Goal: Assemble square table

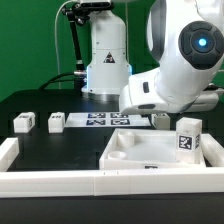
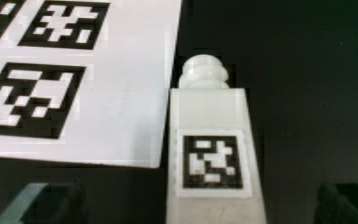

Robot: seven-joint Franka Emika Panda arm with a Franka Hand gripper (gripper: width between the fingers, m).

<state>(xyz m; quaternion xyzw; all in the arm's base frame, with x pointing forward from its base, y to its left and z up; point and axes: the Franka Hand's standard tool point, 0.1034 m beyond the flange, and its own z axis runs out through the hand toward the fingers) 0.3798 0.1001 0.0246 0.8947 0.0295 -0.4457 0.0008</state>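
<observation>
The slab (image 1: pixel 150 152) lies rim-up near the front rail (image 1: pixel 60 182) with one leg fitted into its right corner, so by the look of it one step of the assembly is done. Behind it lies the marker board (image 1: pixel 100 120). Three legs are loose: two legs (image 1: pixel 22 123) stand at the exterior view's left, well apart from the slab, and the third leg lies just beside the marker board. The gripper (image 2: pixel 197 205) hangs over that one, jaws spread wide and empty, its fingers (image 2: pixel 43 205) clear of the leg. Three legs remain to be picked up and fixed.
</observation>
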